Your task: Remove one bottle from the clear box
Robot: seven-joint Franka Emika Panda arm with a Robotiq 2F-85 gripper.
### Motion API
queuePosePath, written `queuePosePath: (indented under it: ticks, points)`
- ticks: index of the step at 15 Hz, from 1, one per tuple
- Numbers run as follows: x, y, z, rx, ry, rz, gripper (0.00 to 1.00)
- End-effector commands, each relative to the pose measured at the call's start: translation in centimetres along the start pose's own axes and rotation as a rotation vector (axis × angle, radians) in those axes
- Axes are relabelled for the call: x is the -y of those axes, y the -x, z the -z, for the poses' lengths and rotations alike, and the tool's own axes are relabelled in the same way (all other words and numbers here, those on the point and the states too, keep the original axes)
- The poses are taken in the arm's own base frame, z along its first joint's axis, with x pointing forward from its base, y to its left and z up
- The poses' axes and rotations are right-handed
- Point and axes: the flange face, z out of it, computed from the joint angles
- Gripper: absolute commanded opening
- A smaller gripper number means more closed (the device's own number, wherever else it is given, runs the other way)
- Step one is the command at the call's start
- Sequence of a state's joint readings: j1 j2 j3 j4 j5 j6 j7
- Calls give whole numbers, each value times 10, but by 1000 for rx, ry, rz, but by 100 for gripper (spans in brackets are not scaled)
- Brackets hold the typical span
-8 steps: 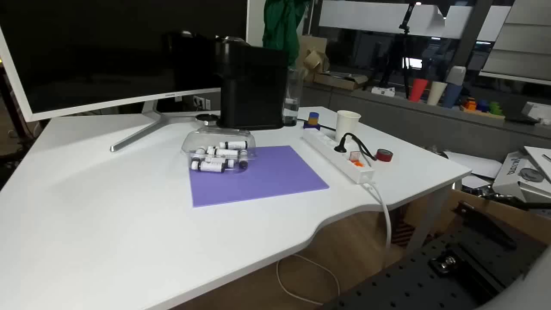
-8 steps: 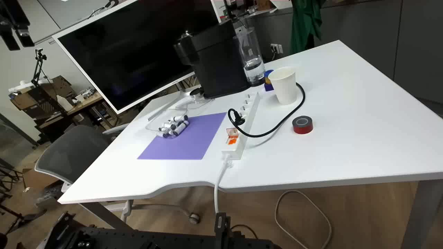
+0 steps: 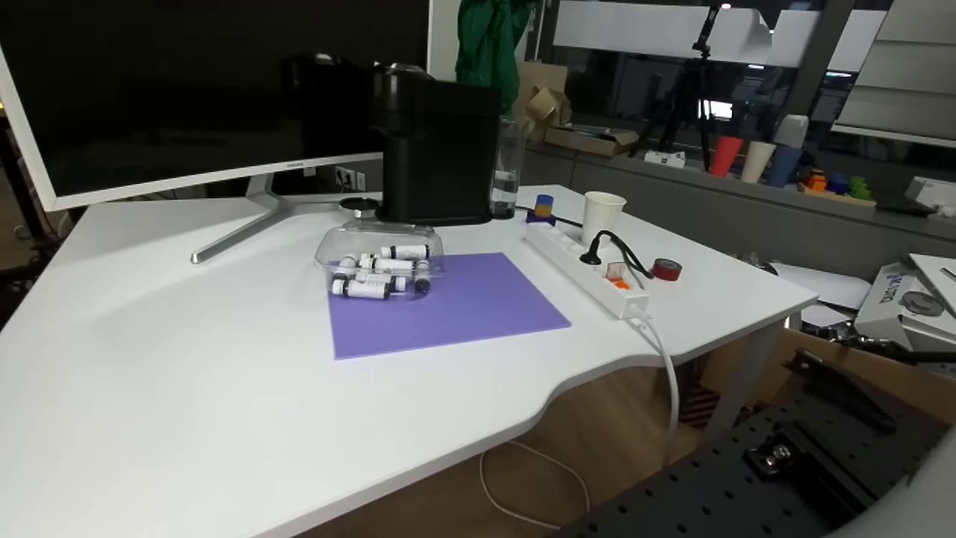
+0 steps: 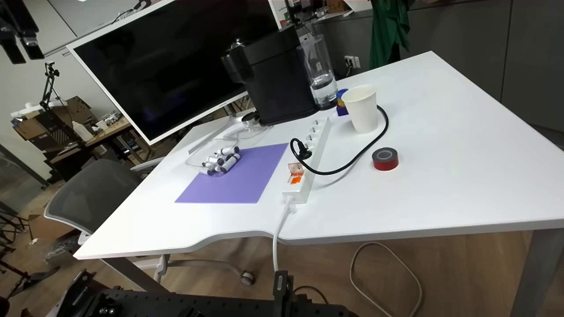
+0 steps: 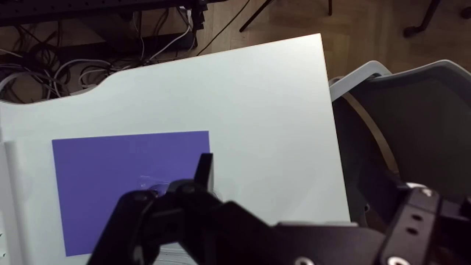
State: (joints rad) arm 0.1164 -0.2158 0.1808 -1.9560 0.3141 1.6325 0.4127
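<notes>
The clear box is a low transparent container on the far left part of the purple mat, partly over the table. Several small white-labelled bottles with dark ends lie inside it. The box and bottles also show in the other outside picture, an exterior view. In the wrist view, a corner of the box peeks out beside my left finger, which hides most of it. My gripper is open and empty, high above the table. Its fingertips show at the top left in an exterior view.
A black coffee machine and a large monitor stand behind the box. A white power strip, a paper cup and a red tape roll lie beside the mat. A chair stands at the table's edge.
</notes>
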Motion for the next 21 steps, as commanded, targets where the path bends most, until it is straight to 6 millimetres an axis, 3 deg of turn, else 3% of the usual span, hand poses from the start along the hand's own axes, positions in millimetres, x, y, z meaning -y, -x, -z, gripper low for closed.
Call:
queuePosePath:
  ticks: [1,5,11,17,21]
  points:
    - [0,0,0,1,0,0,100]
    - [-6,-10,2,-130,150,54,100]
    - [-39,-64,-11,-336,415,137,100]
    - [-77,-125,-64,-246,406,222,100]
    - [-100,-141,-107,-101,454,309,100]
